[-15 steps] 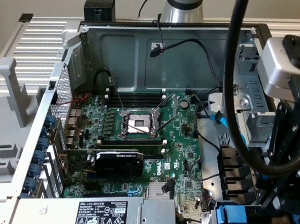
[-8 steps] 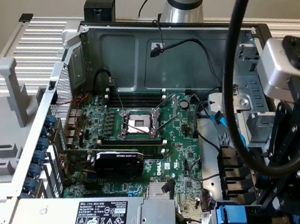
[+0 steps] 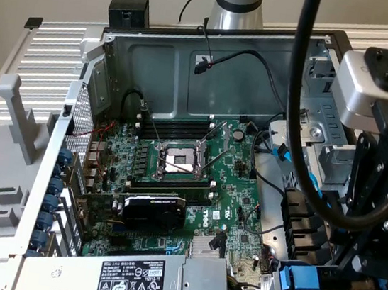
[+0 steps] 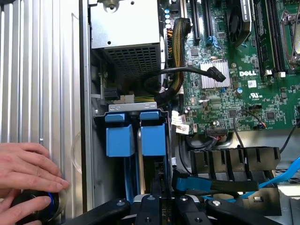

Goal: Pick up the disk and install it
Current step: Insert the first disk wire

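The gripper [image 4: 161,208] hangs over the drive bay at the case's [image 3: 191,59] near right corner in the exterior view, jaws closed on the disk [image 4: 153,133], beside another carrier [image 4: 119,133]. A hand [image 4: 26,168] rests nearby.

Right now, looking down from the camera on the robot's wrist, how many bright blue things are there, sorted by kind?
Blue drive carrier fronts, side by side in the bay: 2
Blue flat cables: 2
Blue-ringed black knob under a person's hand: 1
Total: 5
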